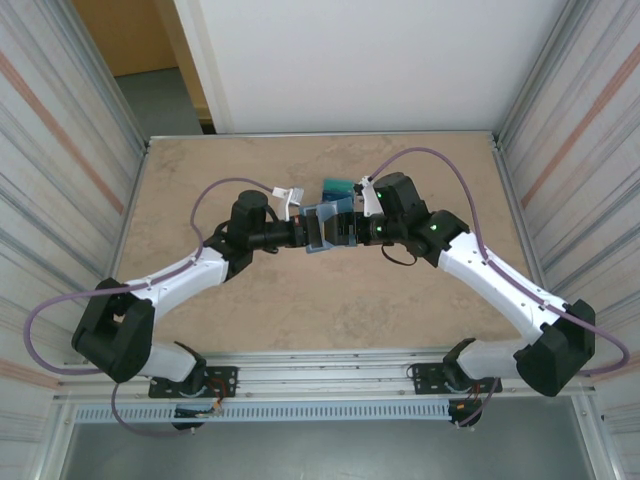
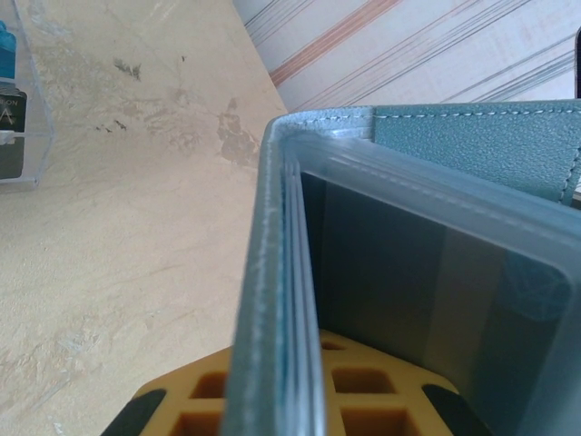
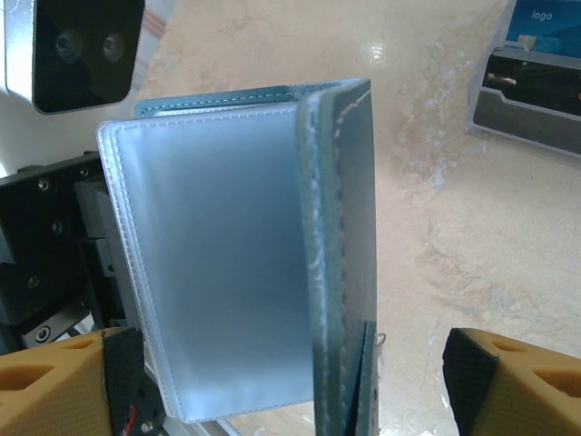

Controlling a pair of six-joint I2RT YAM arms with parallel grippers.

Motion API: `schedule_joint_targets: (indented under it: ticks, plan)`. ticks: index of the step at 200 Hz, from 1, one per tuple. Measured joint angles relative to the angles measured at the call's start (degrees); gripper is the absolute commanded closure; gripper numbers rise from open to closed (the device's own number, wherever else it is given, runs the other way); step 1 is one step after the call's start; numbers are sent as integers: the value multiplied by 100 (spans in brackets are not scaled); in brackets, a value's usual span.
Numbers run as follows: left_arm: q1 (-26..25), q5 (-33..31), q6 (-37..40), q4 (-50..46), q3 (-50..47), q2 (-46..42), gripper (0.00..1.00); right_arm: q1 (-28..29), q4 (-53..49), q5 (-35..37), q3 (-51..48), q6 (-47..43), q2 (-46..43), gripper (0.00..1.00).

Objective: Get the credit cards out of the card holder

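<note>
The slate-blue card holder [image 1: 320, 228] hangs half open above the table's middle, between the two arms. My left gripper [image 1: 306, 234] is shut on one flap; in the left wrist view that flap's edge [image 2: 272, 300] runs up from between the yellow fingers [image 2: 363, 400]. A pale clear slot [image 3: 218, 263] faces the right wrist camera. My right gripper [image 3: 290, 391] is open, its pads [image 3: 467, 381] standing wide to either side of the other flap [image 3: 345, 227] without touching it. A teal and a blue credit card [image 1: 334, 187] stand in the tray behind. Whether cards sit inside the slots I cannot tell.
A small clear and dark tray [image 3: 531, 86] stands on the marble table [image 1: 300, 310] just beyond the grippers; it also appears at the left wrist view's left edge [image 2: 20, 118]. Striped walls [image 1: 60, 150] close both sides. The near table between the arms is bare.
</note>
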Motion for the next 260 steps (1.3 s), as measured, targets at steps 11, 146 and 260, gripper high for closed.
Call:
schedule_joint_targets:
  ticks: [11,146,260]
  plan:
    - [-2,7,0,2,20,0,100,0,9,-4,0,-7,0,13]
    - [-2,9,0,17,28,4,100,66,68,-44,0,-118,76,16]
    - [-2,72,-2,24,28,4,100,-68,164,-70,-13,-120,-48,17]
